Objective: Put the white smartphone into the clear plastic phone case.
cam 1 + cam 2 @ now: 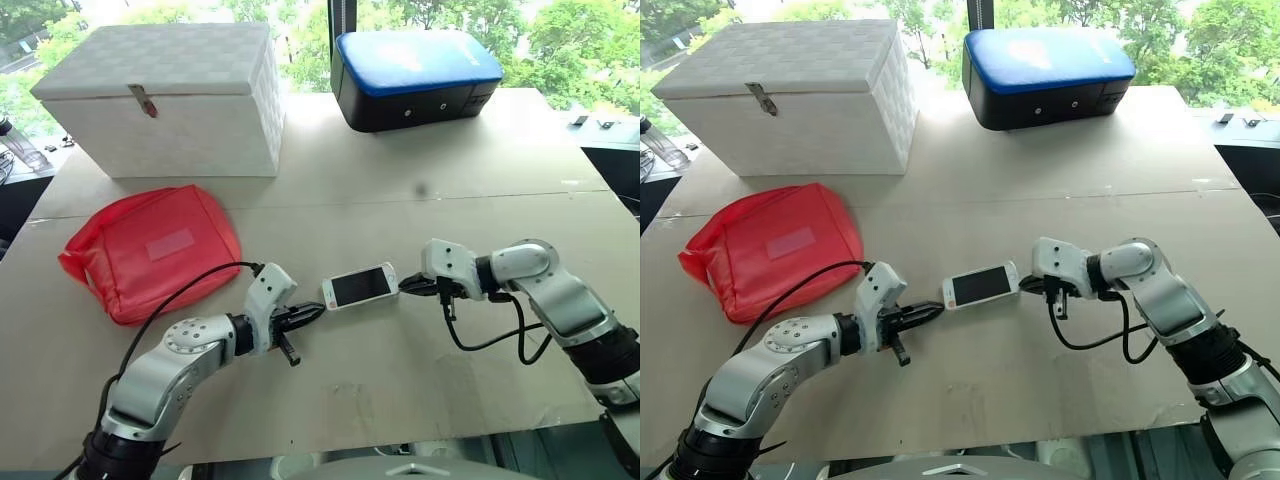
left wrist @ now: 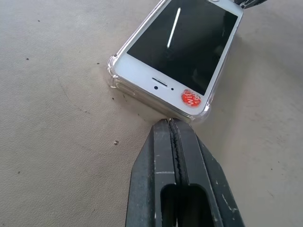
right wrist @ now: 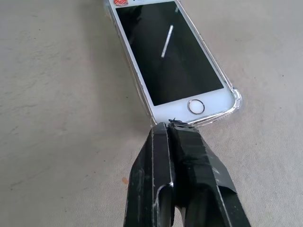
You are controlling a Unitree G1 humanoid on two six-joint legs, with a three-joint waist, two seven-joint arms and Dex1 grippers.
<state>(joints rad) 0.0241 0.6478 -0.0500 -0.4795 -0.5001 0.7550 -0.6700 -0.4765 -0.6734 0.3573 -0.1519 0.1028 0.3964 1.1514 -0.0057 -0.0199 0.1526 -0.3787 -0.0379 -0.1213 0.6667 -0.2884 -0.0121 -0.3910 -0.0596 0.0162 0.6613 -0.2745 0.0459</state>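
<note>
The white smartphone (image 1: 360,286) lies screen up on the beige table, seated in the clear plastic phone case (image 2: 112,72), whose glinting rim shows around its corners (image 3: 235,100). A red sticker sits on the phone's bezel at the end nearest my left gripper. My left gripper (image 1: 319,313) is shut, its tip touching the case corner at that end (image 2: 170,124). My right gripper (image 1: 404,288) is also shut, with its tip against the case edge at the home-button end (image 3: 169,125). Neither gripper holds anything.
A red pouch (image 1: 150,250) lies left of the phone. A white box with a latch (image 1: 165,95) stands at the back left, and a blue-topped black case (image 1: 415,75) at the back centre. The table's front edge runs beneath my arms.
</note>
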